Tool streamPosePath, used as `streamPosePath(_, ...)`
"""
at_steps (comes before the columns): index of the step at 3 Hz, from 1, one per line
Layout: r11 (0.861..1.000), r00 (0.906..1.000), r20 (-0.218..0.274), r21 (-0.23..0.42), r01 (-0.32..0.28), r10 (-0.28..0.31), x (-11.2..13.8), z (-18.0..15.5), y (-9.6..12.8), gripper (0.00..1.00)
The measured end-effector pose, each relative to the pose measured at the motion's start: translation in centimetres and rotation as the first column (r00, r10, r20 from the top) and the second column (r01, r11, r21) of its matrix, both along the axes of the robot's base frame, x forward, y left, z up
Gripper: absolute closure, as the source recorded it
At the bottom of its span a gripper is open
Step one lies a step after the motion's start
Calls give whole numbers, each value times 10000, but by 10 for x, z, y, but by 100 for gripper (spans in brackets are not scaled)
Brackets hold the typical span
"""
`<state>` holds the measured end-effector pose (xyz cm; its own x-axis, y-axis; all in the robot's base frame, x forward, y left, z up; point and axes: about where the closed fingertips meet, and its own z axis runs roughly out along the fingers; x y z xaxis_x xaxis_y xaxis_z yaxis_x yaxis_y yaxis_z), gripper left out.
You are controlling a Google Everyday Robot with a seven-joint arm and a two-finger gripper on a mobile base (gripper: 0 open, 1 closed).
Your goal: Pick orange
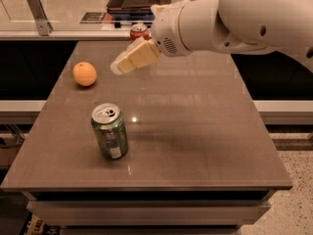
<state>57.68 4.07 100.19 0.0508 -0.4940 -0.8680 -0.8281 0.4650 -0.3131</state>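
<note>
Desk [205, 131]: brown, glossy top; bears two cans and one fruit.
Arm [234, 18]: white, bulky, reaching in from the right over the far edge.
Gripper [120, 66]: cream, hanging above the far-left part of the desk and pointing at the orange, apart from it; spread or pressed together, cannot tell.
Green can [109, 131]: upright, near the front-left corner; contents unseen.
Red can [139, 32]: at the far edge, partly hidden behind the gripper.
Orange [84, 74]: round, smooth, plain orange skin; by the left edge, toward the far-left corner.
</note>
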Motion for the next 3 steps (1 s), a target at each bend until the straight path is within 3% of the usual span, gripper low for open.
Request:
streamPosePath(1, 9994, 9999, 17, 311, -151, 150, 18, -20, 18, 0)
streamPosePath(3, 9921, 9934, -259, 604, -1104, 1121, 46, -61, 68, 0)
